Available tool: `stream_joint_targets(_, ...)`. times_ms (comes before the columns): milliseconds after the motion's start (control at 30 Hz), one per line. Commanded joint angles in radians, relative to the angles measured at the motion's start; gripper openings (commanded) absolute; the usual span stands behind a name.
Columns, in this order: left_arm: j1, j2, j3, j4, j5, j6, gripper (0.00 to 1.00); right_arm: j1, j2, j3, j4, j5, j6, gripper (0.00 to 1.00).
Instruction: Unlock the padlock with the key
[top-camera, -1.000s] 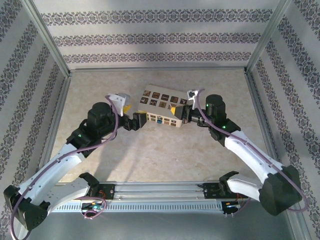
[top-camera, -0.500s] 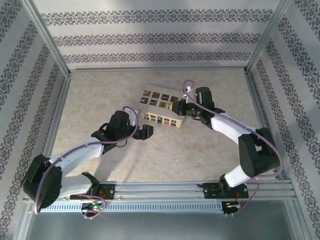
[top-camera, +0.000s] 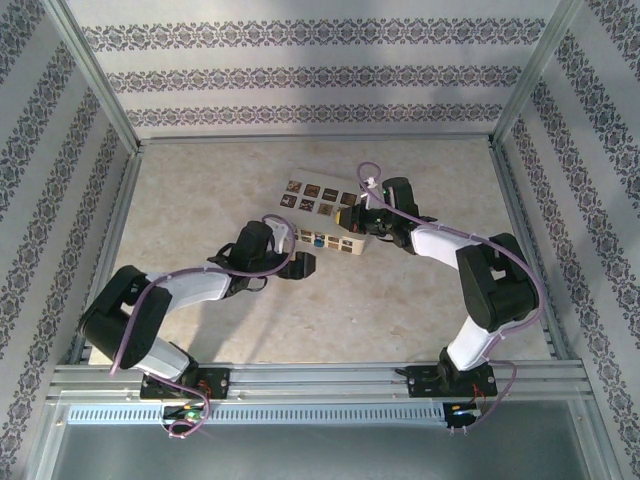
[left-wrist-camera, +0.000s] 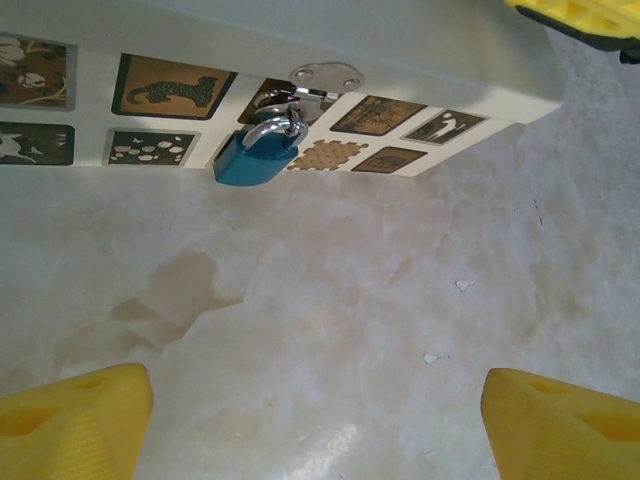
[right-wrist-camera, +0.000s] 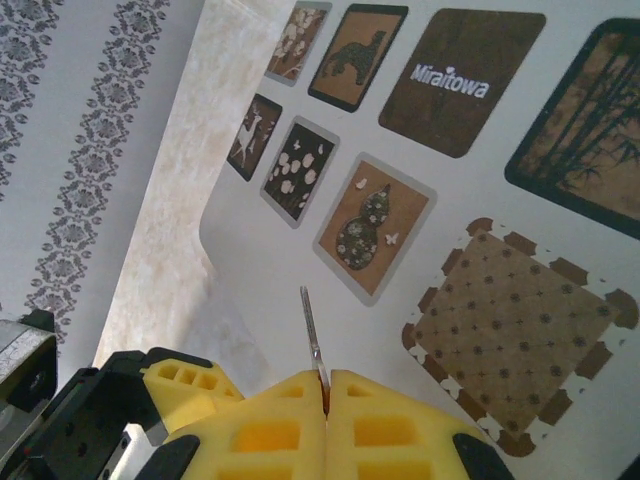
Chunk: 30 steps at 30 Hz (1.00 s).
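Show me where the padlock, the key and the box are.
padlock (left-wrist-camera: 252, 160), left wrist view, blue body
key (right-wrist-camera: 311, 330), right wrist view, middle of the blade
box (top-camera: 316, 215), top external view, white top face

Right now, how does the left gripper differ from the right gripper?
The left gripper is open and empty, while the right gripper is shut on the key. The left gripper sits off the near side of the box, facing the blue padlock that hangs there. The right gripper is at the box's right end. Both have yellow fingers.
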Motion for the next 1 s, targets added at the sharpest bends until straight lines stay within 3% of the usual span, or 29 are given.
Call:
stream_joint_targets(0,0.021,0.034,0.037,0.095,0.041,0.016,0.84,-0.011,0.025,-0.020,0.025,-0.005,0.029,0.00)
stream_joint_targets(200,0.048,0.107,0.086,0.106,0.103,0.032,0.77,0.003,0.023,-0.049,0.007,0.023,0.037,0.00)
stream_joint_targets(533,0.055,0.207,0.157,0.089,0.117,0.113,0.70,0.045,0.013,-0.068,-0.002,0.076,0.043,0.00)
stream_joint_targets(967,0.055,0.309,0.171,0.254,0.099,0.167,0.60,0.061,0.020,-0.066,-0.009,0.104,0.037,0.00)
